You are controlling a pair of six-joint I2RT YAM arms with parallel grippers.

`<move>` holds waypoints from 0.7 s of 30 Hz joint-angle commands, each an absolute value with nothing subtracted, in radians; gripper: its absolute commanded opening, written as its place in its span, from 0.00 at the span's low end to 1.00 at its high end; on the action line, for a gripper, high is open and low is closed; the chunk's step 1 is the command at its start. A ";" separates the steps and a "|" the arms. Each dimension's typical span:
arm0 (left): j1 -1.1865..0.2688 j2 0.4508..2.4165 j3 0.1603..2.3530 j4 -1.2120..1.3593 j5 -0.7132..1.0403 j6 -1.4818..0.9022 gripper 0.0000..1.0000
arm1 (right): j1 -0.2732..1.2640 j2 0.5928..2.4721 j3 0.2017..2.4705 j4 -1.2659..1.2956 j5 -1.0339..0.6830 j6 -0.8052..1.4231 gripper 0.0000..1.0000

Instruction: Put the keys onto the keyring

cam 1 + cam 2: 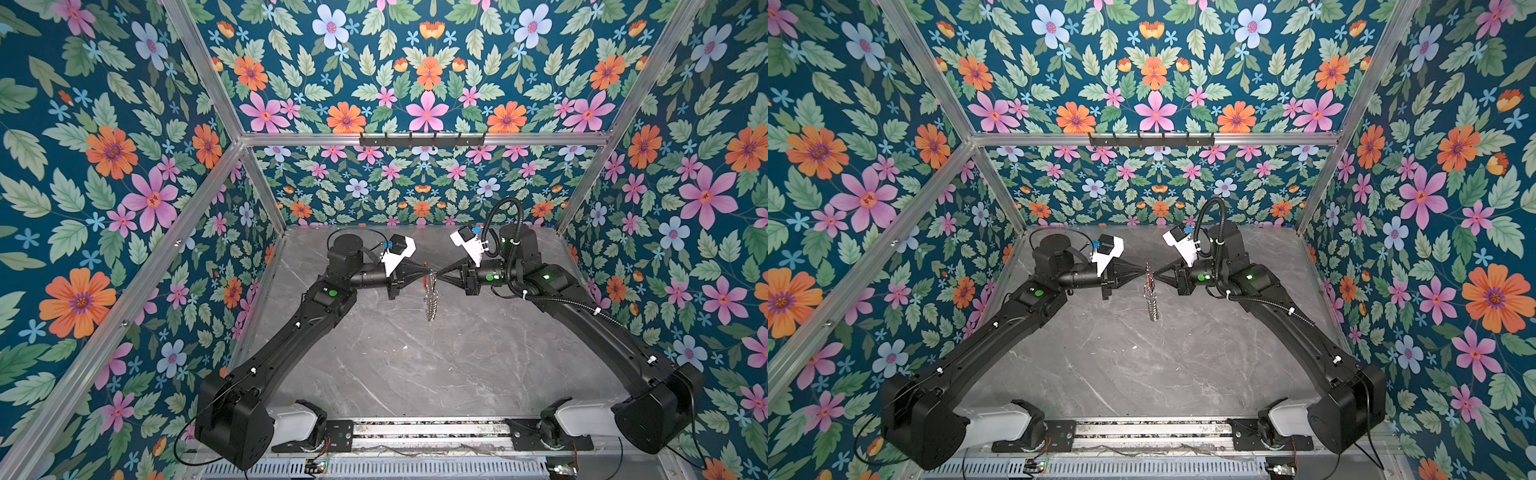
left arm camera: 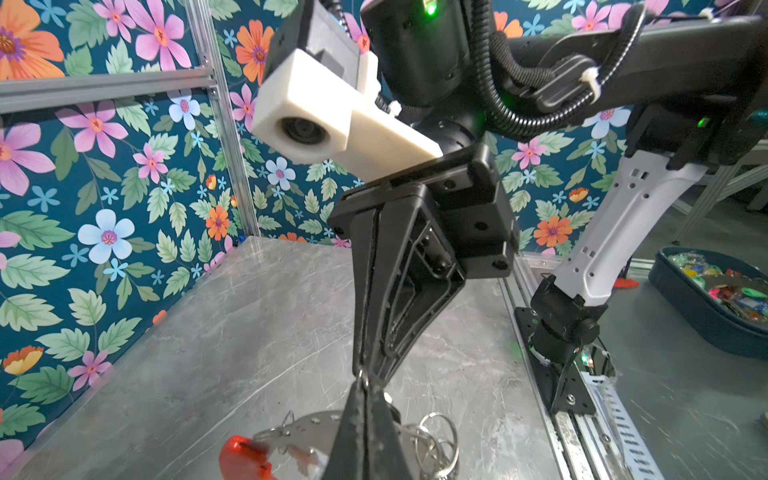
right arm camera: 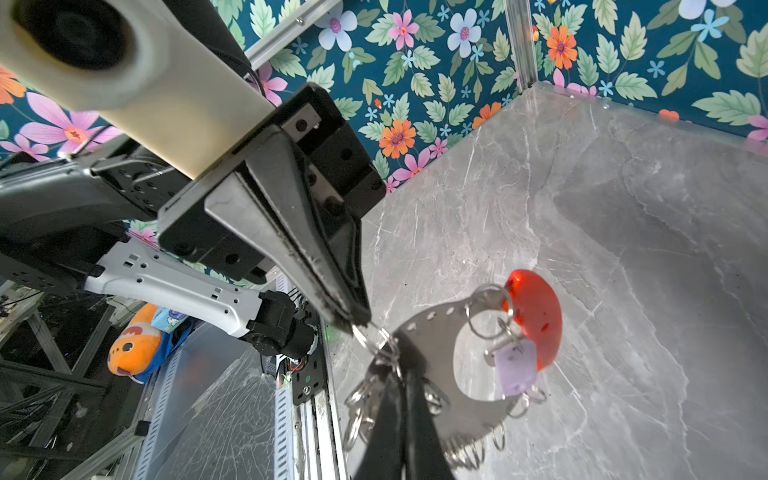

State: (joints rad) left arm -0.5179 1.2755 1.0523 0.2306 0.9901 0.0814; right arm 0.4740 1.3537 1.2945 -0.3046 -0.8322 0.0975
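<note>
Nearest, along the front edge, a metal rail (image 1: 428, 430) carries the bases of both arms, which reach out over the grey marble-patterned bench (image 1: 415, 365) and bend inward toward each other. Midway back, raised clear of the bench, the left hand (image 1: 427, 274) and the right hand (image 1: 439, 274) meet almost tip to tip. The keyring (image 1: 431, 297) hangs edge-on below that meeting point in both top views, well above the surface. The left hand's fingers are pressed together, pinching one of the small silver rings (image 3: 366, 333) strung on the hoop. The right hand's fingers are likewise closed tight, pinching at a small ring just above the keyring's metal band. In the right wrist view the red section (image 3: 536, 316) curves round the far side of the hoop. The lilac key (image 3: 515, 370) dangles just beside it from a small ring at the band's end, across the hoop's opening. Farthest back, a black hook rack (image 1: 422, 140) sits on the frame bar before the flowered wall (image 1: 428, 62).
</note>
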 commanded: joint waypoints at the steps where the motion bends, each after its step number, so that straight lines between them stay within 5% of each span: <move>1: -0.517 1.254 1.005 0.515 0.997 -0.056 0.00 | 0.473 1.369 1.289 -0.261 -0.860 0.130 0.00; 11: -0.558 1.271 0.797 1.022 0.871 -0.291 0.00 | 0.486 1.379 1.287 -0.179 -0.916 0.207 0.21; 21: -0.590 1.352 0.688 1.473 0.741 -0.522 0.00 | 0.479 1.286 1.256 -0.230 -0.757 0.158 0.38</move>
